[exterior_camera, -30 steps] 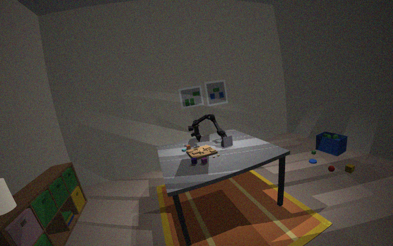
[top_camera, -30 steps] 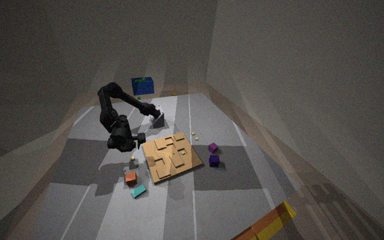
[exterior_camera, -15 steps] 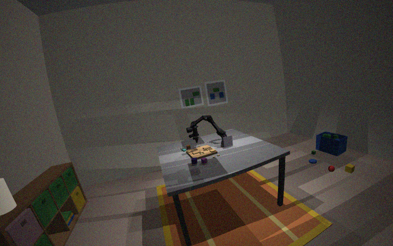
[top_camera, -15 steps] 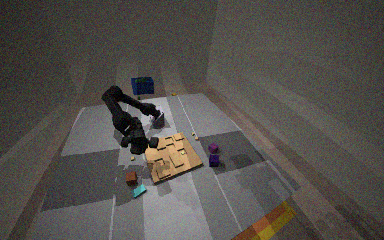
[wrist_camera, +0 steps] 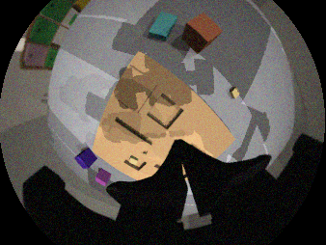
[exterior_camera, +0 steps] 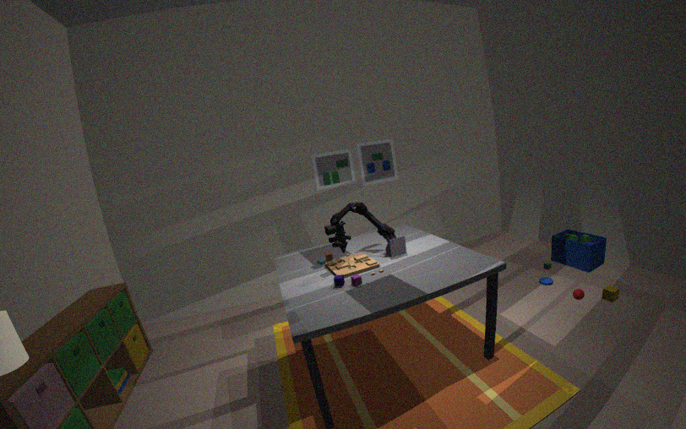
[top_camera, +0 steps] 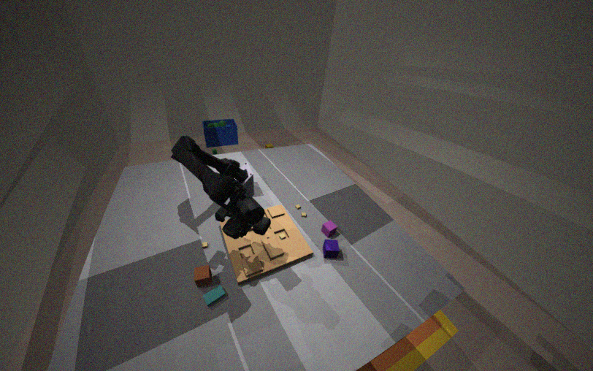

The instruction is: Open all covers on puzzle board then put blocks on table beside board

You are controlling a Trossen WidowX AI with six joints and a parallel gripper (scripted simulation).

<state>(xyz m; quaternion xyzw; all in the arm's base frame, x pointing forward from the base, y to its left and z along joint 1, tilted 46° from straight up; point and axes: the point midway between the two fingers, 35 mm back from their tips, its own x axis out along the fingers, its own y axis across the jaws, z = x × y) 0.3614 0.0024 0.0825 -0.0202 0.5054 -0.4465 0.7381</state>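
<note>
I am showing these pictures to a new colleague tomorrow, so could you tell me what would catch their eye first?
Probably the tan puzzle board in the middle of the grey table, with the black arm bent over its far end and the shut, empty tool above it. Next come the bright blocks beside the board: a magenta block and a purple block on one side, an orange block and a teal block on the other.
</note>
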